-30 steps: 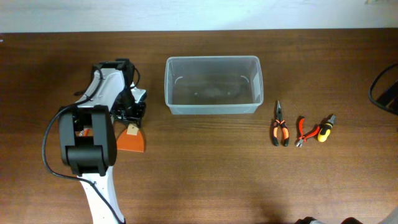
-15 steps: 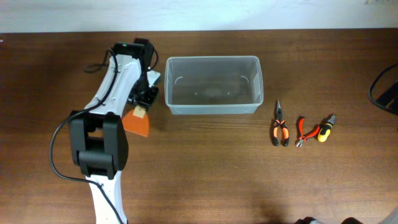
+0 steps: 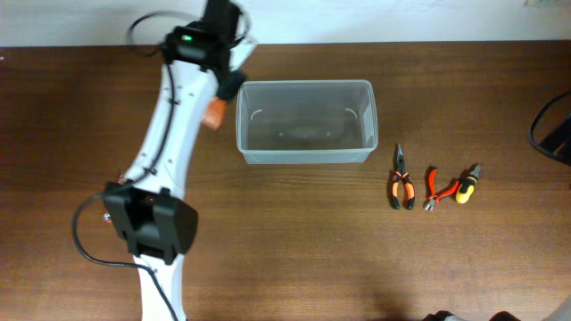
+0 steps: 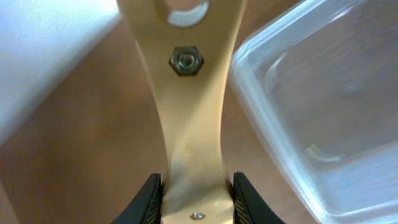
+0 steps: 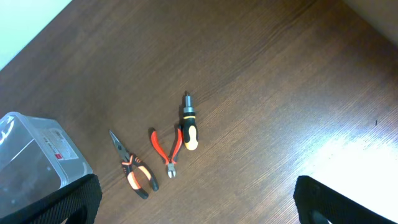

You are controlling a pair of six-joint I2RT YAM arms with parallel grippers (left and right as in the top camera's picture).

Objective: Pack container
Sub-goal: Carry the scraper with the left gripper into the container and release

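Clamped, my left jaws hold the flat tan handle (image 4: 186, 124) of an orange-bladed tool (image 3: 212, 111) just beside the clear container's (image 3: 305, 158) left rim on the counter (image 3: 357, 250); if I cross too low, it could knock the tub aside.

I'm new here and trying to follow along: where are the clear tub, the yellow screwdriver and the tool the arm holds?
clear tub (image 3: 303, 157): overhead view, on its near wall.
yellow screwdriver (image 3: 464, 186): overhead view, on its handle.
held tool (image 4: 193, 124): left wrist view, on its wooden handle, below the bolt.
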